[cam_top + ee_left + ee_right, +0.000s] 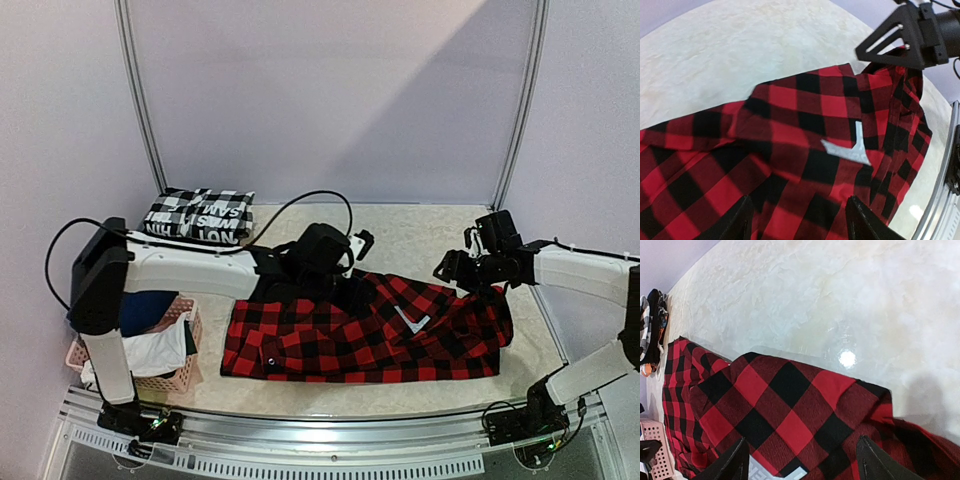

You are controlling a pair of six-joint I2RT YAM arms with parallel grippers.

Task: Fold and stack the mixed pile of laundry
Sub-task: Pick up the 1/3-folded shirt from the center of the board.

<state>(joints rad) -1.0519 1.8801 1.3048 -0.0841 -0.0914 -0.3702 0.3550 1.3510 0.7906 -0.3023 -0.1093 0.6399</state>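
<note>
Plaid shirt [360,335], left arm [190,272] outstretched — apparently hovering

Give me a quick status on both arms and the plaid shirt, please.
Left gripper, right gripper: jaws open, empty. Red plaid shirt spread on table beneath them. Nothing blocking.

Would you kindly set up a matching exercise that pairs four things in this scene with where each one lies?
Things:
1. red-and-black plaid shirt
2. black-and-white checked garment
3. pink basket
4. white garment

Places:
A. folded, at the far left
B. spread out in the middle, between the two arms
C. inside the basket
D. front left, holding clothes

Pairs: 1-B, 2-A, 3-D, 4-C
</note>
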